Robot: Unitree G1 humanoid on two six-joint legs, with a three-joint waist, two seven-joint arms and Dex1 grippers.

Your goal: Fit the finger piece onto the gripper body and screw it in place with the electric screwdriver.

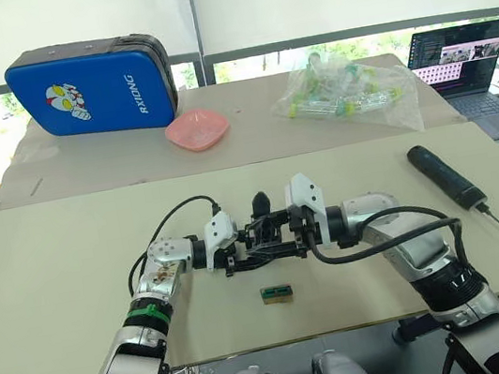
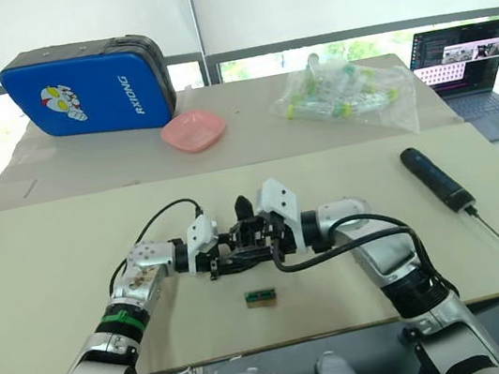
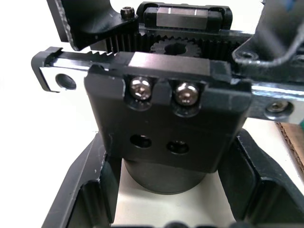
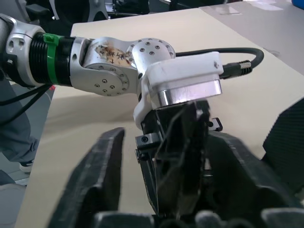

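Two grippers meet on the gripper body (image 1: pixel 267 239), held just above the table (image 1: pixel 73 272) near its front edge, in the middle. Left wrist view shows the gripper body (image 3: pixel 166 123) close up: two silver screws in the upper row, two open holes below, rack teeth and a gear behind.

The left gripper (image 1: pixel 233 248) has its fingers (image 3: pixel 76 190) set to either side of the body's lower block; contact looks likely, but whether they squeeze it I cannot tell. The right gripper (image 1: pixel 297 233) comes in from the opposite side, fingers (image 4: pixel 102 175) spread around a dark part that overlaps the gripper body; pinching or merely flanking, cannot tell. That part may be the finger piece; it cannot be made out on its own.

Electric screwdriver (image 1: pixel 448 179) lies untouched, well apart on the right side of the table, bit pointing toward the front edge.

Judgement: fitting step, not screwing yet. To do it well, line the piece up over the two open holes, keep the left hold steady, seat flush before release. Risk: the piece slips when the right arm goes for the driver.

Small green-topped block (image 1: pixel 276 293) sits just in front on the table.
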